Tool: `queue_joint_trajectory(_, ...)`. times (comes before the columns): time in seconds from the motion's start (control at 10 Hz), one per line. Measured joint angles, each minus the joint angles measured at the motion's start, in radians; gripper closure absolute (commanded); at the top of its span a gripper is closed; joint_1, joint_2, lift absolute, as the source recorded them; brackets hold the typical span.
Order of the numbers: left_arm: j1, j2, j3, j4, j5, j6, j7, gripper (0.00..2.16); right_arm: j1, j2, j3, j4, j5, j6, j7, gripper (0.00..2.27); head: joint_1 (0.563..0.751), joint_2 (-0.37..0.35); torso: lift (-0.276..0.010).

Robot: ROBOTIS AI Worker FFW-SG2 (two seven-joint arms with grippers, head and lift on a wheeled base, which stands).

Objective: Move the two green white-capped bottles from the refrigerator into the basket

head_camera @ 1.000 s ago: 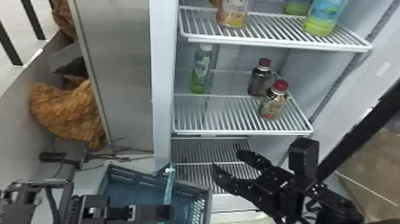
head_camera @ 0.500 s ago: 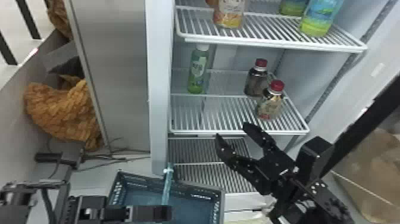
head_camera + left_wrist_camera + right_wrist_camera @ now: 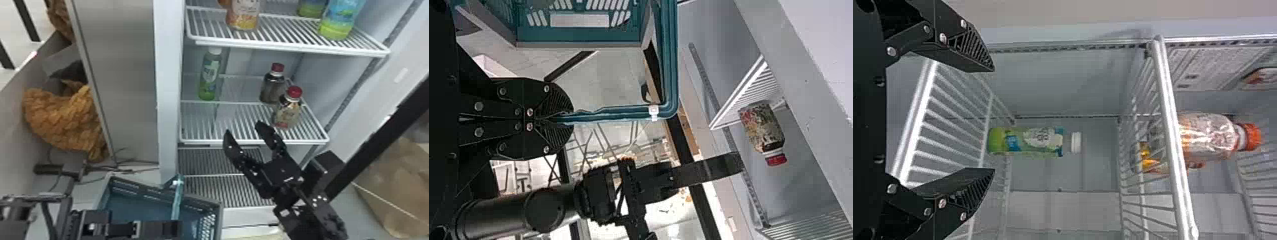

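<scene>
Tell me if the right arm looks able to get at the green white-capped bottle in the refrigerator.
Probably yes: its jaws stand open toward the green bottle, with no other bottle between them; the red-capped bottles stand off to the right.

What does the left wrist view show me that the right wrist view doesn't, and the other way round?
Left wrist view: the teal basket, its handle clamped in the left gripper, and a red-capped bottle.

Right wrist view: a green white-capped bottle standing in the refrigerator, and an orange-capped bottle on the next shelf up.

Both: white wire shelves in the refrigerator, and the right gripper. The right wrist view shows its fingers spread apart with nothing held between them.
</scene>
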Motion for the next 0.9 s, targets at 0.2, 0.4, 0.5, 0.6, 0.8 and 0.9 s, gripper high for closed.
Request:
queue_joint_trajectory(0.2,-0.006,0.0,-0.006,0.0,-0.002,0.0,0.0,1.16,-0.053,-0.002,0.05,0.081,-0.022,-0.065,-0.048,0.3,0.695,-0.158,-0.263)
queue_joint_trajectory(0.4,-0.011,0.002,-0.009,0.0,-0.006,0.0,0.001,1.16,-0.088,-0.002,0.066,0.133,-0.023,-0.073,-0.076,0.21,0.695,-0.153,-0.263)
queue_joint_trajectory(0.5,-0.012,0.003,-0.009,0.0,-0.006,0.0,0.001,1.16,-0.104,0.0,0.066,0.153,-0.019,-0.074,-0.084,0.15,0.695,-0.154,-0.263)
queue_joint_trajectory(0.6,-0.013,0.004,-0.01,0.0,-0.007,0.0,0.001,1.16,-0.127,0.004,0.063,0.176,-0.012,-0.074,-0.092,0.1,0.695,-0.157,-0.263)
queue_joint_trajectory(0.8,-0.017,0.005,-0.015,0.0,-0.009,0.0,0.001,1.16,-0.171,0.01,0.056,0.215,-0.001,-0.077,-0.103,0.1,0.695,-0.164,-0.263)
queue_joint_trajectory(0.9,-0.019,0.005,-0.017,0.0,-0.01,0.0,0.001,1.16,-0.202,0.014,0.053,0.257,0.003,-0.087,-0.104,0.1,0.695,-0.166,-0.263)
